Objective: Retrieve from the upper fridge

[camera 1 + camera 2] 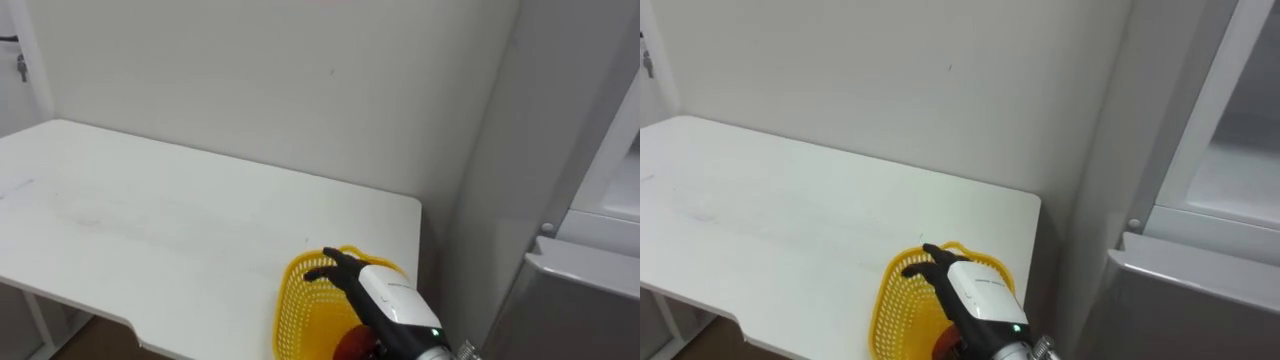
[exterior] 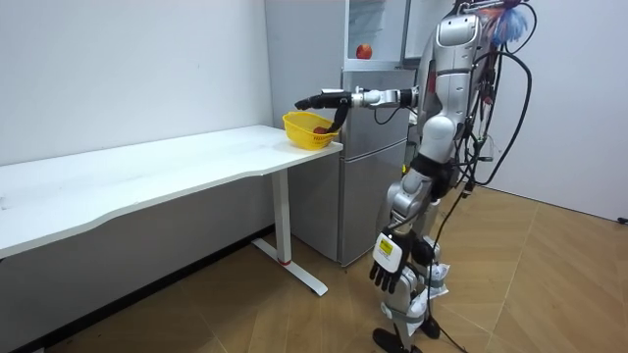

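Right hand (image 1: 365,285) is seen lowest in the eye views, reached in from the lower right on an outstretched arm and held palm-down over the basket (image 1: 295,300). Fingers are spread and fairly straight, holding nothing; the thumb is seen hanging down in the room view. Red fruit (image 1: 352,343) is noted lying inside the basket at its near side, under the wrist and behind the fingertips, not gripped. Whether the hand touches the fruit cannot be told. The basket is set on the near right corner of the table (image 1: 180,220), just beside the fridge (image 1: 590,290). Left hand (image 2: 387,263) is hung low by the leg, fingers relaxed, empty. The robot is stood upright in front of the fridge. Another red item (image 2: 364,51) is seen in the open upper fridge compartment.
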You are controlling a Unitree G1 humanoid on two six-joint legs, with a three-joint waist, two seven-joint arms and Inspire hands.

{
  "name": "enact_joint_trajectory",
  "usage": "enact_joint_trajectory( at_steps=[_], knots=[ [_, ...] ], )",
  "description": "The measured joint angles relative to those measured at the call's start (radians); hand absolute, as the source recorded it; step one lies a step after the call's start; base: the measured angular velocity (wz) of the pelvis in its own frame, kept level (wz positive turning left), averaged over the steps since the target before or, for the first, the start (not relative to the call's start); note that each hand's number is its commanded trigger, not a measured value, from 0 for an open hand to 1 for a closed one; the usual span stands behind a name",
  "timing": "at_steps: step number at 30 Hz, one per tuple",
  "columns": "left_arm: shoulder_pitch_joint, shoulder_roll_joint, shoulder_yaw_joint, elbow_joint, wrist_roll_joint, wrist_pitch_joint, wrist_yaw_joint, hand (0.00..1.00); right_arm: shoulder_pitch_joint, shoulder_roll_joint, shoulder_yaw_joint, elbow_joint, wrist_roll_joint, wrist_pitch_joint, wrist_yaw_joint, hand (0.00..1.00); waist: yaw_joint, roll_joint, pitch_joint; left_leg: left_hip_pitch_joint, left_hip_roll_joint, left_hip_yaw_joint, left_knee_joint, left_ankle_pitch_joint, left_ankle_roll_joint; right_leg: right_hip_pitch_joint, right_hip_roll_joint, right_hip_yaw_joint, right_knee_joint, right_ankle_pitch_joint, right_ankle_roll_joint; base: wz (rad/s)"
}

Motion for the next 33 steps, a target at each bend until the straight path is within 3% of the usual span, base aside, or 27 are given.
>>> enact_joint_trajectory(
  at_steps=[13, 19, 24, 33],
  knots=[
    [0.002, 0.0, 0.0, 0.001, 0.0, 0.0, 0.016, 0.0, 0.0, 0.0, -0.004, 0.0, 0.085, -0.001, -0.001, 0.0, -0.003, 0.002, -0.0021, 0.002, 0.0, -0.001, 0.006, 0.0, 0.0, 0.005, -0.001, -0.004, 0.001, 0.0, 0.0, 0.0],
    [0.011, -0.003, 0.019, 0.0, 0.002, 0.005, 0.008, 0.0, 0.0, 0.02, -0.063, 0.0, 0.18, -0.001, -0.03, 0.0, -0.006, 0.013, -0.0074, 0.003, 0.0, 0.001, 0.005, 0.0, 0.0, 0.006, -0.001, -0.004, -0.001, 0.0, 0.0, 0.0],
    [0.017, -0.001, 0.02, -0.002, 0.001, 0.006, 0.013, 0.0, 0.0, 0.02, -0.117, -0.028, 0.197, -0.004, -0.076, 0.0, -0.034, 0.026, -0.011, 0.0, 0.0, 0.007, 0.004, 0.0, 0.001, 0.0, -0.001, 0.007, -0.003, 0.0, 0.0, -0.03],
    [0.001, -0.005, 0.017, -0.008, 0.0, -0.001, 0.027, 0.0, 0.024, 0.04, -0.117, -0.206, 0.293, -0.017, -0.126, 0.0, -0.089, 0.036, -0.013, 0.024, 0.003, 0.031, -0.016, 0.001, 0.001, 0.005, 0.003, 0.032, 0.0, 0.0, 0.0, -0.08]
  ],
)
